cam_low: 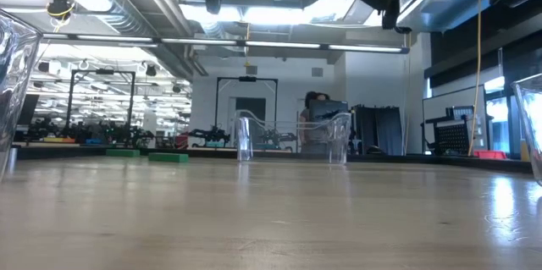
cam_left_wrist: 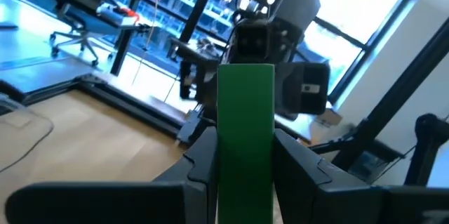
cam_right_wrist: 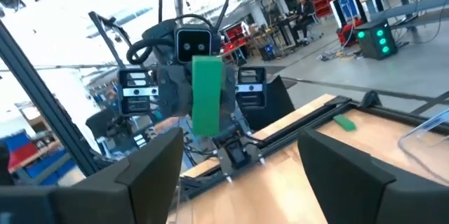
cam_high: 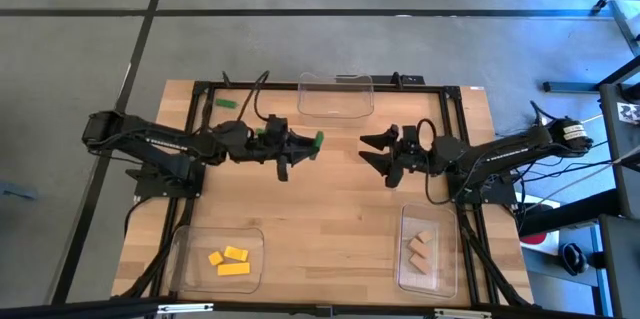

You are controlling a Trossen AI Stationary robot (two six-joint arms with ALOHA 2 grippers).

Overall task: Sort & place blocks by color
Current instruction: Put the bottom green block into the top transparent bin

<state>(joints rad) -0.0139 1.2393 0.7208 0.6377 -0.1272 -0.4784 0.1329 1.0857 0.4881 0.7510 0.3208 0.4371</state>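
The left end effector (cam_high: 305, 146) is raised above the middle of the tabletop (cam_high: 330, 209) and clenched on one green block (cam_left_wrist: 245, 140), which stands upright between its fingers (cam_left_wrist: 200, 161) and juts past their tips. The right end effector (cam_high: 372, 151) faces it from nearby, fingers spread and holding nothing. A second green block (cam_high: 227, 102) lies on the tabletop near the far left corner. Three yellow blocks (cam_high: 230, 260) sit in the near left clear tray (cam_high: 180, 259), and three tan wooden blocks (cam_high: 420, 248) in the near right clear tray (cam_high: 405, 274). A third clear tray (cam_high: 336, 109) stands at the far edge.
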